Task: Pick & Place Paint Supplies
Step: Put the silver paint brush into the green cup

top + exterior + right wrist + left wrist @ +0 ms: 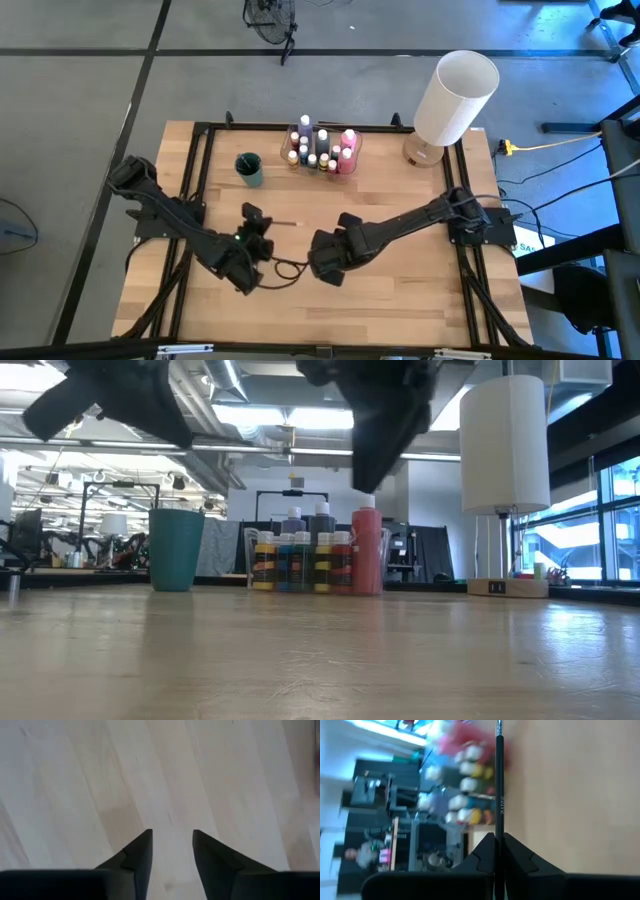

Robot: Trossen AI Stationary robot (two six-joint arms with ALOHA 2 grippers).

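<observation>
Firmly clenched, the left gripper pinches a thin dark-handled paintbrush between its fingers above the wooden table, near the front middle. Just beside it, the right gripper hangs with its fingers parted and nothing between them, only bare wood below. Farther back, the paint bottles stand packed in a clear container, with a teal cup to their left and a large white cylinder at the right.
</observation>
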